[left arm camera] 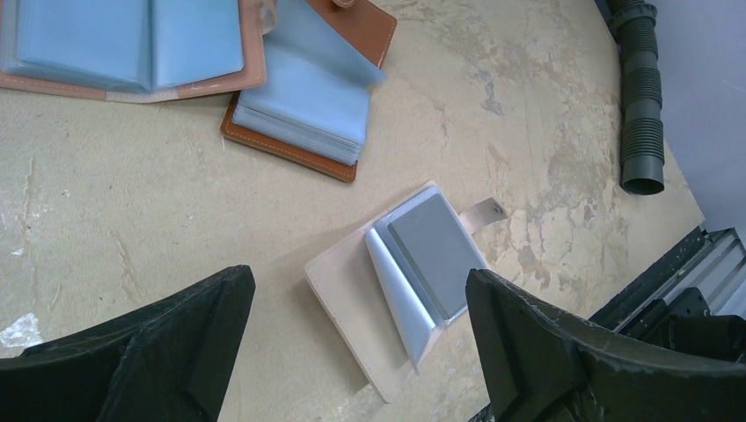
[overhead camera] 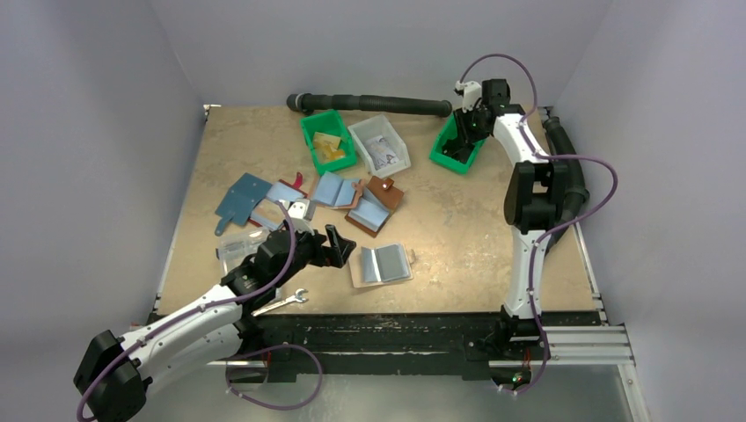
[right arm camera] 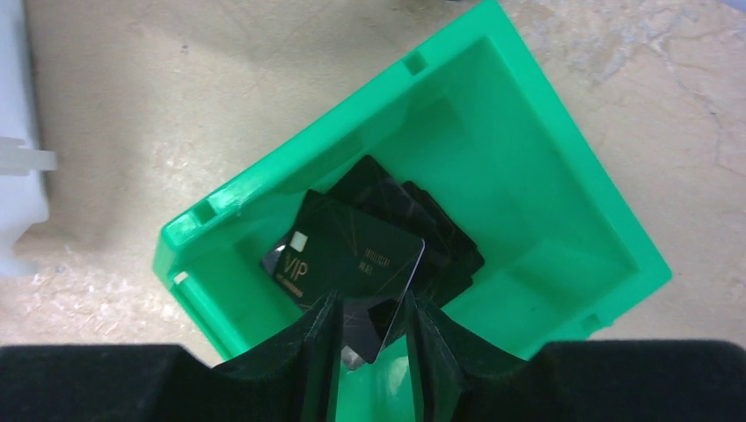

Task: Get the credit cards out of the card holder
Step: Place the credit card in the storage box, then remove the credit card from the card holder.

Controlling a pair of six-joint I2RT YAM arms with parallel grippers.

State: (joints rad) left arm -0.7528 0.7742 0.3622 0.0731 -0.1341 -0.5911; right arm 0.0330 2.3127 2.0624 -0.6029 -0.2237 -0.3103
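The card holder [overhead camera: 381,264] [left arm camera: 352,299] lies open on the table, whitish with a small strap. Inside it show a dark grey credit card [left arm camera: 437,255] and a clear plastic sleeve page [left arm camera: 398,290] curling up beside it. My left gripper [overhead camera: 339,246] [left arm camera: 359,286] hangs just above and left of the holder, open wide and empty. Over a green bin [overhead camera: 450,154] [right arm camera: 264,176] at the back right, my right gripper [overhead camera: 464,132] [right arm camera: 374,321] has its jaws slightly parted. A black VIP card [right arm camera: 352,255] lies loose below them on other dark cards in the bin.
Brown wallets with blue lining [overhead camera: 374,207] [left arm camera: 308,97] lie behind the holder. At the back stand a second green bin [overhead camera: 327,139] and a clear box [overhead camera: 380,143]. A black ribbed hose [overhead camera: 378,103] [left arm camera: 640,97] runs along the far edge. A small wrench [overhead camera: 286,301] lies near my left arm.
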